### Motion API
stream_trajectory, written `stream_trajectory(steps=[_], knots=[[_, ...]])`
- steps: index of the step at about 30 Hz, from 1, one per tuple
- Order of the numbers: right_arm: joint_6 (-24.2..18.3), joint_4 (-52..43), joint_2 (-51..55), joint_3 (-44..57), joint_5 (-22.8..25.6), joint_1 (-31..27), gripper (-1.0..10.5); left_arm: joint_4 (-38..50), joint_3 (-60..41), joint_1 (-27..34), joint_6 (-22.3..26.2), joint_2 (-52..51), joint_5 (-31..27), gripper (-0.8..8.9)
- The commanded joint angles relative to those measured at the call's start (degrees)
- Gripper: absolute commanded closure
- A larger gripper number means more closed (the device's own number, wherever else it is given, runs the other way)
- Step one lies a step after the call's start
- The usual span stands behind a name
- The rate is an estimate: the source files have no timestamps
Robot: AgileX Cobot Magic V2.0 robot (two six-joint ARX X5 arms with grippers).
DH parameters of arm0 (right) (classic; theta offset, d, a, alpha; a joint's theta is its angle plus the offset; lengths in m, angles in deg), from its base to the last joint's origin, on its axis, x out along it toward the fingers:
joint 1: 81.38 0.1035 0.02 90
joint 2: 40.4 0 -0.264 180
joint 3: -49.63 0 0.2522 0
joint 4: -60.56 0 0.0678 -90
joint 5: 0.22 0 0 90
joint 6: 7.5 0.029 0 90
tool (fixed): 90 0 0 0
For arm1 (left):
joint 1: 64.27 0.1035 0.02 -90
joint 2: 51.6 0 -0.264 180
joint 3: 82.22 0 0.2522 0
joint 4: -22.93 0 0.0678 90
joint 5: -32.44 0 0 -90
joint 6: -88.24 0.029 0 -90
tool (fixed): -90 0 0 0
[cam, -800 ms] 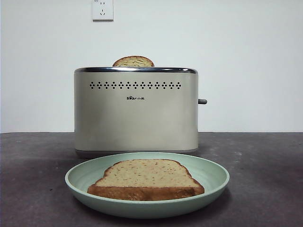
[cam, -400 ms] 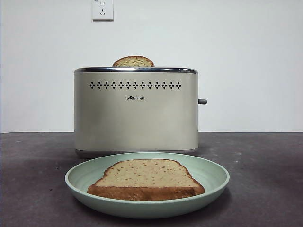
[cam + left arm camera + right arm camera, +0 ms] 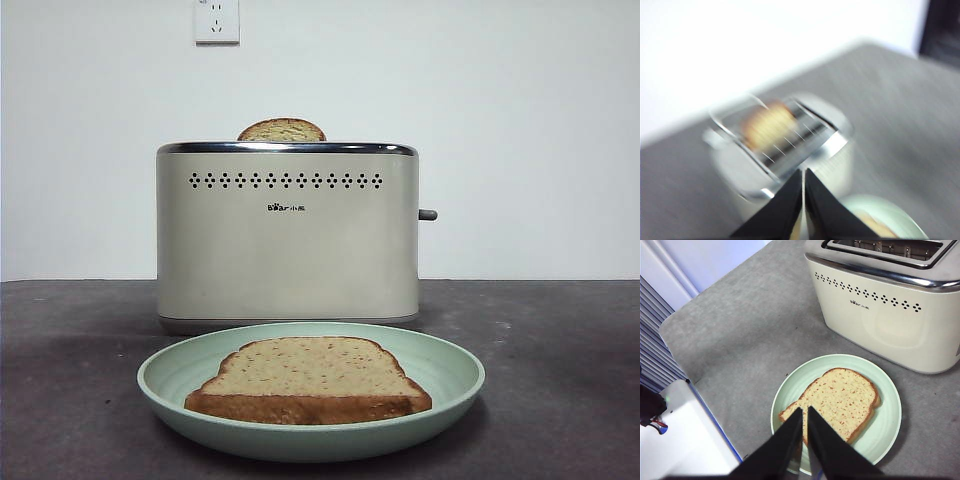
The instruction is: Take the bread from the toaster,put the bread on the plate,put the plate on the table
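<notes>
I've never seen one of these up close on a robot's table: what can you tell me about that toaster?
The toaster is a boxy cream-beige one with a chrome top rim, two rows of small dot holes, a small dark logo and a grey side lever. It stands upright on the table, behind the plate. A slice of bread pokes its domed top out of a slot. No gripper touches it.

Each hand ends in two black jaws, flat-sided and tapering like wedges to narrow tips. The left hand [image 3: 803, 172] is blurred in its wrist view; its jaws look matte black with a pale sliver of light between them. The right hand [image 3: 805, 411] shows sharper: smooth, dark, straight-edged jaws, no markings, screws or cables visible on them.
</notes>
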Motion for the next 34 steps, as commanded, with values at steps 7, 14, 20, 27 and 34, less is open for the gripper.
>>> stream_trajectory(steps=[7,14,20,27,34], knots=[[-0.5,-0.6,-0.2,-0.6,0.0,0.3,9.4,21.7,-20.2,14.7,0.4,-16.2,-1.8,8.06],[-0.4,-0.6,-0.2,-0.6,0.0,0.3,9.4,29.7,-37.7,20.5,-2.4,-26.8,-5.3,8.06],[-0.5,-0.6,-0.2,-0.6,0.0,0.3,9.4,32.6,-49.6,22.5,-5.4,-33.4,-6.4,8.06],[-0.5,-0.6,-0.2,-0.6,0.0,0.3,9.4,33.3,-60.2,22.8,-8.2,-40.0,-6.6,8.06],[-0.4,-0.6,-0.2,-0.6,0.0,0.3,9.4,32.9,-66.3,22.8,-9.3,-44.3,-6.9,8.06]])
